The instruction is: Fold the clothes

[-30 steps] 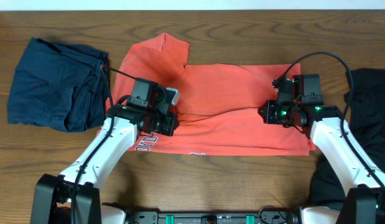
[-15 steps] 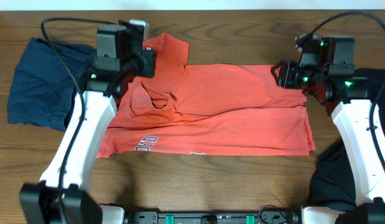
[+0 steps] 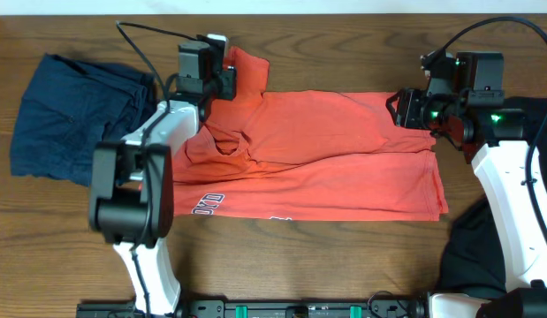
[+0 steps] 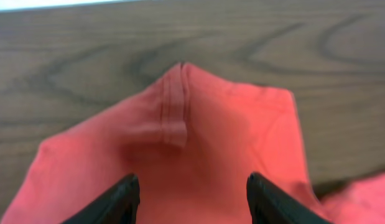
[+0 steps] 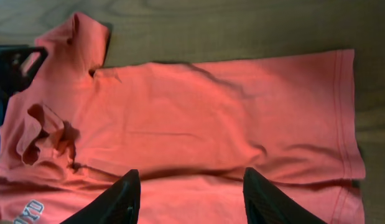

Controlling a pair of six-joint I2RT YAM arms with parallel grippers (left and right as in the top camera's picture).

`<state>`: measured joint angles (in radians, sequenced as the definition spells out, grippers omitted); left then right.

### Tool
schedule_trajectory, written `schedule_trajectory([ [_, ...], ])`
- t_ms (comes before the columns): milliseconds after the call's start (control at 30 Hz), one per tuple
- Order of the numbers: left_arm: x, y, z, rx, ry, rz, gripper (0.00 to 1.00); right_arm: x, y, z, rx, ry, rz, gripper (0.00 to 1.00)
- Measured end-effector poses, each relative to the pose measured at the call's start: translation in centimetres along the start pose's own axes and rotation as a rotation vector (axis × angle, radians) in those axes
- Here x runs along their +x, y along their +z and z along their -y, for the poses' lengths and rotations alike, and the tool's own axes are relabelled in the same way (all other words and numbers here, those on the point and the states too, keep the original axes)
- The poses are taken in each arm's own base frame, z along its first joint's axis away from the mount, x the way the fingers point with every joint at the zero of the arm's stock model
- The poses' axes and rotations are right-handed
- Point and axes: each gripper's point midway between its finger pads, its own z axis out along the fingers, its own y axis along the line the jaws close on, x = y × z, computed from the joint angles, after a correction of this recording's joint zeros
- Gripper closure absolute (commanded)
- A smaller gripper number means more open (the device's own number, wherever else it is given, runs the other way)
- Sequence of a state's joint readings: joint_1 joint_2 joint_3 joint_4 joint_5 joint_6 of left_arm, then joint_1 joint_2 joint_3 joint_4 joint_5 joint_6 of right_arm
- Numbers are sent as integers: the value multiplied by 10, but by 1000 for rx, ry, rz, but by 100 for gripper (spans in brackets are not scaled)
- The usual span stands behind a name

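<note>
Parted black jaws frame a coral-red T-shirt (image 4: 211,155), its stitched hem (image 4: 173,106) peaked, on the wooden table (image 4: 86,50)

Dark brown wooden surface (image 3: 326,256), grain running crosswise. A white strip (image 3: 344,5) borders its far edge.

Table (image 3: 344,256) holds red shirt (image 3: 326,150), navy garment (image 3: 70,119), black garment (image 3: 460,256)

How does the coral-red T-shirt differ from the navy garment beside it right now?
The coral-red T-shirt lies spread out, mostly flat; the navy garment is folded into a compact rectangle. The T-shirt shows white lettering near one edge; the navy garment shows none. The T-shirt covers more table than the navy garment. Both rest on the wooden table.
</note>
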<state>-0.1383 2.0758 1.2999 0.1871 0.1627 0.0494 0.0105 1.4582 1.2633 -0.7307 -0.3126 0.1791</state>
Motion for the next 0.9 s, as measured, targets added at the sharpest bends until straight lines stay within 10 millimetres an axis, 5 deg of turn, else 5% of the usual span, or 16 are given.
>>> schedule_trajectory([
  [433,19,41,-15,-57,5,63,44,4,0,1,3,6,-18,53],
  [567,23,44,-16,-65,-1,55,64,4,0,1,4,6,-17,53],
  [633,27,45,-17,-66,-3,48,89,4,0,1,4,6,-17,54],
  [667,28,46,-17,-66,-3,46,94,4,0,1,4,6,-18,54],
  [900,27,45,-16,-62,-48,48,94,4,0,3,17,6,-17,54],
])
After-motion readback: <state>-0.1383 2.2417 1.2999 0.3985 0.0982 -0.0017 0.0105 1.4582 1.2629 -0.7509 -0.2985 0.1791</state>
